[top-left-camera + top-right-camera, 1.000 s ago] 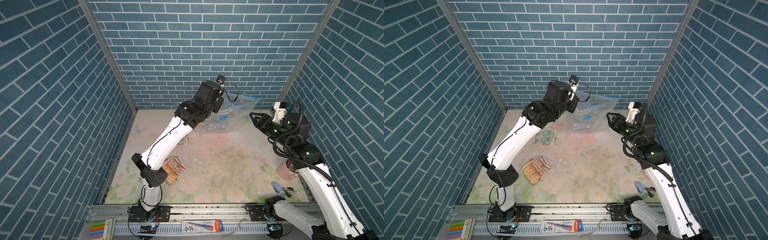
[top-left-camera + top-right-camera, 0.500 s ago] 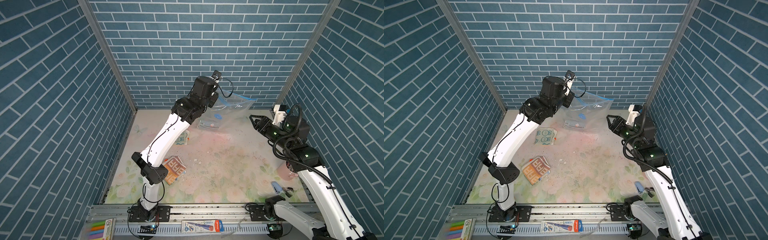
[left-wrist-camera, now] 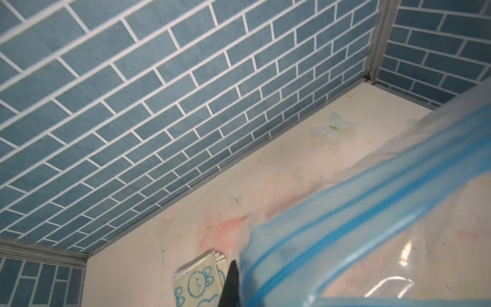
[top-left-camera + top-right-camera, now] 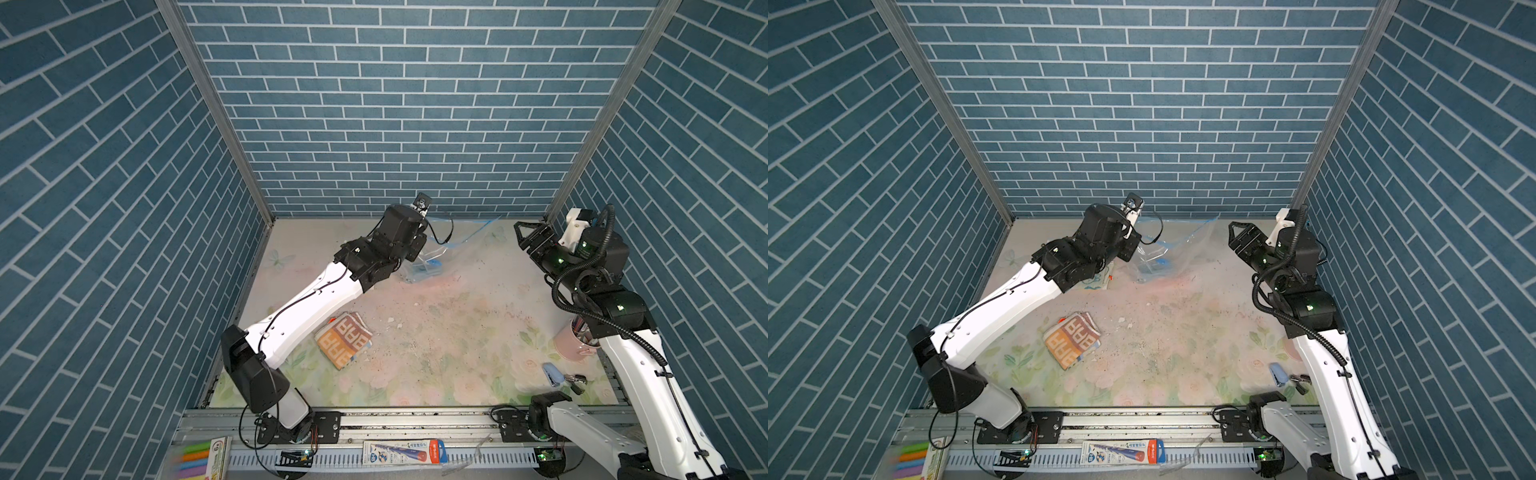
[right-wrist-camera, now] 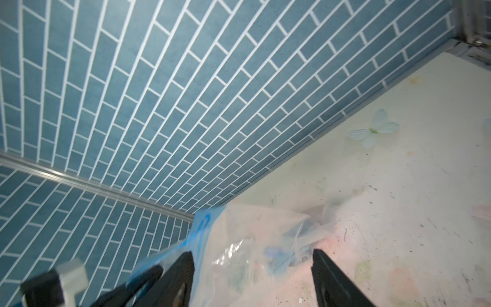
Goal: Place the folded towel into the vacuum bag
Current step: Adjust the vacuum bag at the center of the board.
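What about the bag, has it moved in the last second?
Yes. The bag has dropped and shifted left: its top corner overlapped the back wall before, now it reaches only the wall's foot.

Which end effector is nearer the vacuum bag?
Left. The left end effector is shut on the vacuum bag at its blue zip edge; the right end effector stands open beside it, not touching.

The floral table (image 4: 457, 332) carries a folded orange towel (image 4: 343, 340) toward its left edge, with a pink cup (image 4: 573, 343) and a small blue clip (image 4: 552, 372) near the front-right corner.
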`<state>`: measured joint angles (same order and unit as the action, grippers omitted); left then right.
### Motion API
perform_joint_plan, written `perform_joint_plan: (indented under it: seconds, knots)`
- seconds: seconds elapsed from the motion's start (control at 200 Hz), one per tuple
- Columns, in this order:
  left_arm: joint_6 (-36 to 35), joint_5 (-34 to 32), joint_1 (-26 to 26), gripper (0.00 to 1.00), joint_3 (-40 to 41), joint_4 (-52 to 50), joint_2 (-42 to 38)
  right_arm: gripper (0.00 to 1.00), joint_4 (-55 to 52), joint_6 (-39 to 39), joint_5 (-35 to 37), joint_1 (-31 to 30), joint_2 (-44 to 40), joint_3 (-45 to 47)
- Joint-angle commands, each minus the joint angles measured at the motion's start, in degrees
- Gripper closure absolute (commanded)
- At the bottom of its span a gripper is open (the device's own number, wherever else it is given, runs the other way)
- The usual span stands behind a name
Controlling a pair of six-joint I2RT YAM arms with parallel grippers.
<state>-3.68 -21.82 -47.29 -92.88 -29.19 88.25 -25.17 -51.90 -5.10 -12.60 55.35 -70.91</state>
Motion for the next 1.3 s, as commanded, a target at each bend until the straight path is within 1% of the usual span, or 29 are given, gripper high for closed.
perform_joint_plan:
  seconds: [0.0, 0.135, 0.285, 0.355, 0.375, 0.49, 0.615, 0.745, 0.835, 0.99, 1.11, 1.205, 1.295]
  knots:
    - [3.5, -0.4, -3.5, 1.00, 6.8, 1.5, -4.3, 0.28, -2.4, -4.2, 1.9, 1.7, 0.0, 1.0]
    - [3.9, 0.4, -8.0, 1.00, 14.0, 0.4, -8.4, 0.28, -3.7, -5.6, 0.4, 3.6, 1.0, 2.1]
    - [8.9, 2.2, -10.0, 1.00, 21.6, -0.2, -11.2, 0.28, -4.7, -5.8, 0.4, 4.9, 1.0, 4.2]
    - [11.2, 3.3, -10.5, 1.00, 24.9, 0.1, -11.3, 0.28, -5.1, -5.8, 0.4, 5.3, 1.1, 5.2]
    - [11.8, 3.6, -10.7, 1.00, 25.8, 0.2, -11.3, 0.28, -5.3, -5.7, -1.3, 5.5, 1.2, 5.4]
    - [14.1, 5.6, -11.6, 1.00, 30.1, 1.6, -10.1, 0.28, -6.4, -5.1, -3.8, 5.7, 2.7, 6.4]
    - [15.7, 7.1, -12.7, 1.00, 34.0, 3.3, -8.6, 0.28, -7.5, -2.5, -7.6, 5.7, 5.8, 6.8]
    - [16.9, 8.8, -14.9, 1.00, 36.1, 4.3, -6.6, 0.28, -8.7, 0.1, -11.3, 5.7, 9.2, 7.4]
    - [18.1, 9.3, -16.6, 1.00, 36.7, 4.3, -5.3, 0.28, -8.6, 0.6, -13.9, 5.7, 12.0, 8.9]
    - [20.4, 10.5, -18.3, 1.00, 38.1, 4.9, -3.9, 0.29, -5.2, 0.3, -17.5, 5.0, 16.1, 12.9]
    - [20.7, 10.6, -19.0, 1.00, 38.9, 4.9, -3.8, 0.29, -3.3, 0.4, -18.7, 2.9, 19.7, 13.9]
    - [19.8, 10.2, -20.0, 1.00, 38.5, 2.7, -4.1, 0.28, -3.2, 1.8, -19.1, 0.7, 22.9, 13.0]
    - [19.2, 9.4, -21.1, 1.00, 38.3, -0.6, -4.7, 0.26, -4.8, 4.1, -17.4, -0.9, 25.7, 11.4]
